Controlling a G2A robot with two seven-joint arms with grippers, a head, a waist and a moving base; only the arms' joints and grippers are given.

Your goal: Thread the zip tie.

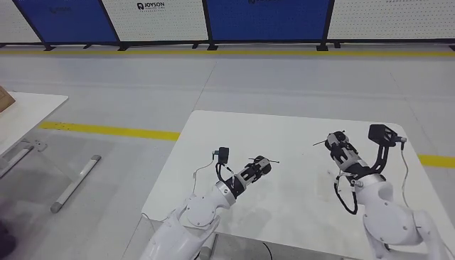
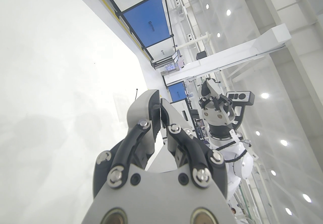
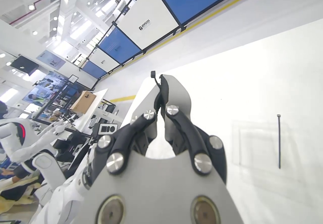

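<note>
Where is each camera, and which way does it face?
Top view: above the arms, looking down on the white table, left gripper and right gripper.
Left wrist view: on the left arm, facing past its gripper towards the right gripper.
Right wrist view: on the right arm, facing the table past its gripper and thin black zip tie.
All share the right gripper.

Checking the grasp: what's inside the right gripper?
A black zip tie, its head poking past the tips of the shut right gripper. The strap between the pads is mostly covered.
</note>
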